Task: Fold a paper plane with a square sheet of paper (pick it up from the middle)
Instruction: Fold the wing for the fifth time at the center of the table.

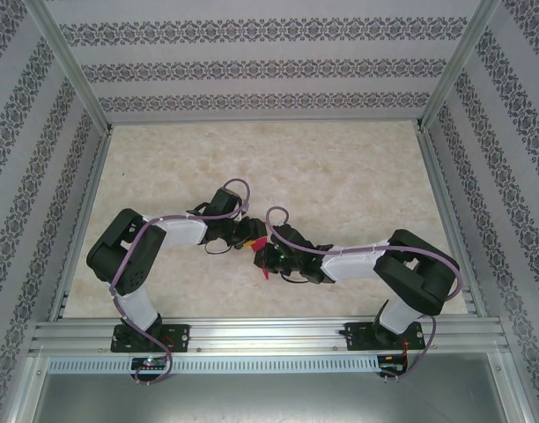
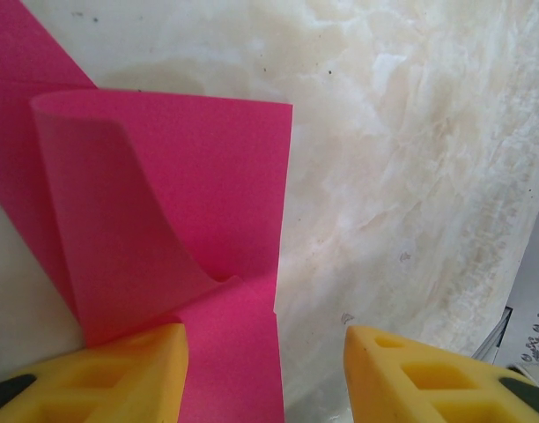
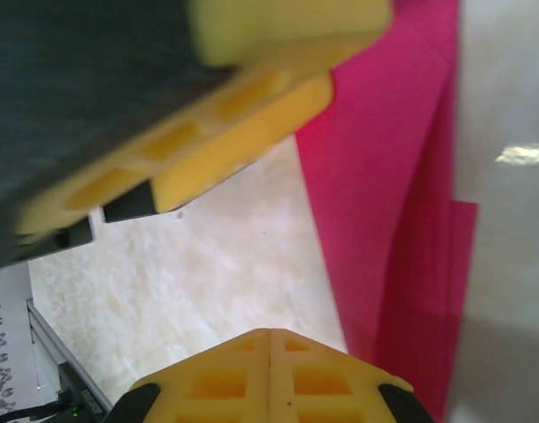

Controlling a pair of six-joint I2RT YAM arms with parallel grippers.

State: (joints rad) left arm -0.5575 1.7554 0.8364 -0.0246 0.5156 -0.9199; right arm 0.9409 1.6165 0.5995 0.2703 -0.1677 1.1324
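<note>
The square sheet of paper [image 1: 262, 244] is magenta-pink and partly folded, lying at the table's middle where both arms meet. In the left wrist view the paper [image 2: 208, 176] has one flap curling upward. My left gripper [image 2: 265, 339] stands open over it, its left finger [image 2: 102, 370] on the pink sheet and its right finger over bare table. My right gripper [image 3: 269, 339] is shut with nothing between its fingers. The paper [image 3: 384, 194] runs past it on the right, layered along a fold. The left gripper's yellow fingers [image 3: 243, 115] hang close above. From above, the left gripper [image 1: 250, 236] and right gripper [image 1: 269, 258] nearly touch.
The marble-look table [image 1: 340, 176] is walled by patterned panels with aluminium posts. A metal rail [image 1: 269, 335] carrying the arm bases runs along the near edge. Both arms' cables loop over the middle.
</note>
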